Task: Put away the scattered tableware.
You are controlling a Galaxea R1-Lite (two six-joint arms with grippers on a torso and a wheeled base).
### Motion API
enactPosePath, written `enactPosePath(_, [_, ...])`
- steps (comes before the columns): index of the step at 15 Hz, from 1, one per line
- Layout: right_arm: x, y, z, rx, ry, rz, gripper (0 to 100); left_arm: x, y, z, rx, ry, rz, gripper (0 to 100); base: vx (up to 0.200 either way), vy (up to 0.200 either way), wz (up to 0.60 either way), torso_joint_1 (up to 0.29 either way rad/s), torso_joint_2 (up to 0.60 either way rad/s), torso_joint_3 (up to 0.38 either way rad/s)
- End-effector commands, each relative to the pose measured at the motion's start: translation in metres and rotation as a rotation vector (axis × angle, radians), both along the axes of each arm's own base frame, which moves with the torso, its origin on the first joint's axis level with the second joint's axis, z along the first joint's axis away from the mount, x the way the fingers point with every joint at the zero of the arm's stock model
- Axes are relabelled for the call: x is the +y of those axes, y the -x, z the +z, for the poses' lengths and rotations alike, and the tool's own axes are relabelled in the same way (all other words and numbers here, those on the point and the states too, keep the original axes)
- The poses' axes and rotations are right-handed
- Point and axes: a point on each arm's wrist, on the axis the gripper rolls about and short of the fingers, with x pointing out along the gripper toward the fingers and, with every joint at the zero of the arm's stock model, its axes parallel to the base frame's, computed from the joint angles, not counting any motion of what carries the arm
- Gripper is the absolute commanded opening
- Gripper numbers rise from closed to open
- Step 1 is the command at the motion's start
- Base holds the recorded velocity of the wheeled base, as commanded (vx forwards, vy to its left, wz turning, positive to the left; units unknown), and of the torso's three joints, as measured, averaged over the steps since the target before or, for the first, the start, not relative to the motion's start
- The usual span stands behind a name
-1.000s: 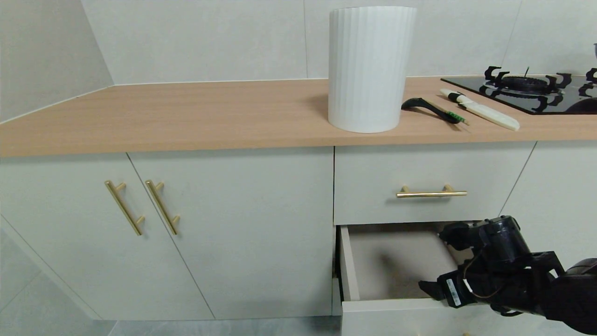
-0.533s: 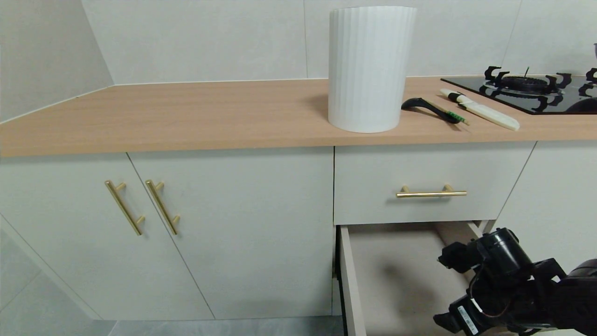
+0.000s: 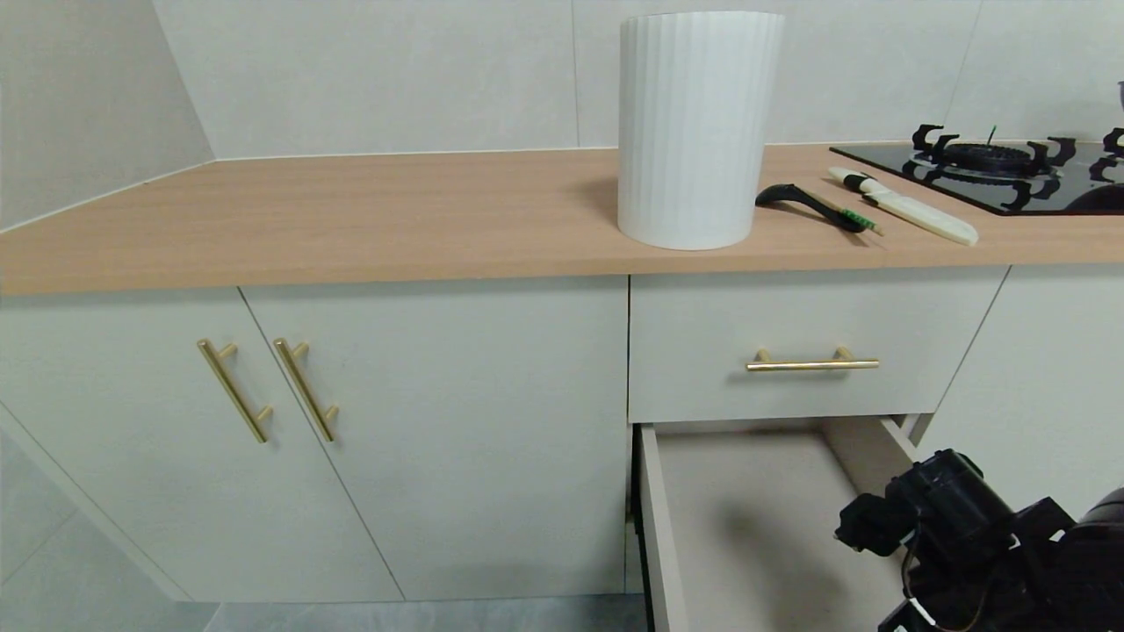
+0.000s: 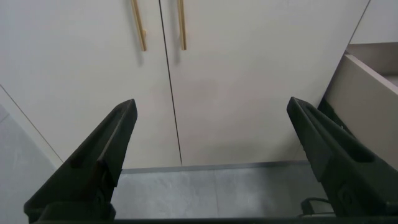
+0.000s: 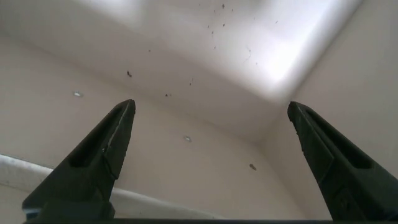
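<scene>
Right hand (image 5: 210,109): fingers wide apart, nothing between them, at the open lower drawer (image 3: 746,527), by its right wall. The right wrist view gives the drawer's inside close up: pale walls meeting in a corner, a few small fixing heads and dark specks on the surface. Left hand (image 4: 211,106): fingers likewise spread and empty, held low before the double cabinet doors (image 4: 249,81). The left wrist view adds the grey floor (image 4: 211,193) under the doors and the drawer's side at the edge. The head view supplies the rest. Closed upper drawer with a brass bar handle (image 3: 812,362), directly above the open one. Two slanting brass handles (image 3: 268,391) on the doors to the left. Wooden table (image 3: 351,211) above the cabinets. On it a tall white ribbed container (image 3: 698,132), upright. Just right of it is a black utensil (image 3: 812,206) with a green tip, lying flat. Beside that is a white knife (image 3: 904,211), also flat, its far end near the black gas hob (image 3: 992,171).
</scene>
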Motion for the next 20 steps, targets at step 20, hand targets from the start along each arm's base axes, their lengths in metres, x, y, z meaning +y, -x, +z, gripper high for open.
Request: enactPosePath(20, [0.007,-0.03,0.087,-0.621,-0.428,-0.226,100,0.0,0.0,0.0,0.001,0.0,0.0,100,0.0,0.0,0.0,0.0,0.0,0.0])
